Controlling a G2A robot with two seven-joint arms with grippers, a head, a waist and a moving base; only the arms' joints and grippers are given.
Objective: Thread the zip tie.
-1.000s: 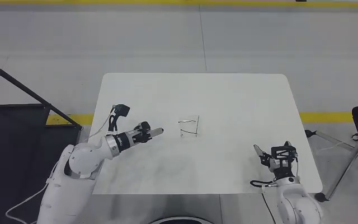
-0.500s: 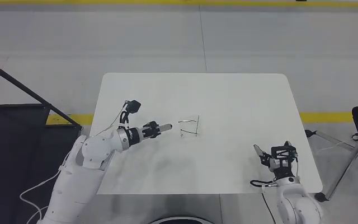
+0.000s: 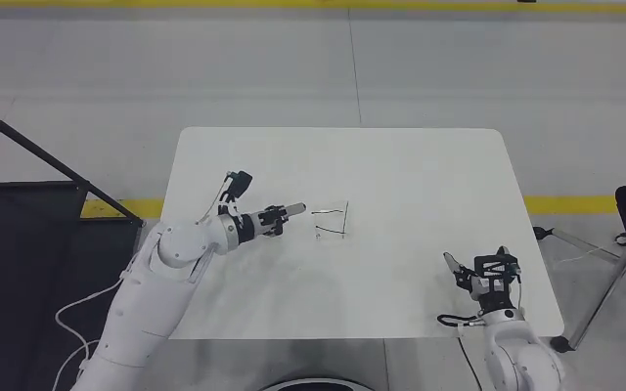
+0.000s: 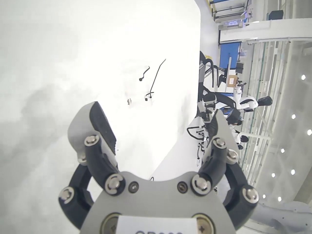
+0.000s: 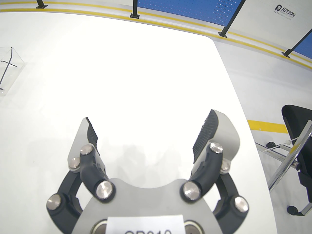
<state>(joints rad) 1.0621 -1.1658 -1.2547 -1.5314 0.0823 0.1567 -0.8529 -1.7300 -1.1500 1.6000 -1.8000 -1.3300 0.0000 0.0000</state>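
The table (image 3: 440, 195) is white, with round corners. A small clear box (image 3: 331, 221) sits near its middle, closer to the left edge.

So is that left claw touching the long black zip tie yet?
Apart. In the left wrist view the left gripper is open, with bare table between its tips and the zip tie ahead.

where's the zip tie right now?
Top view: the zip tie sits at a small clear holder near the middle of the table, slightly to the robot's left, just ahead of the open left gripper and not touching it.
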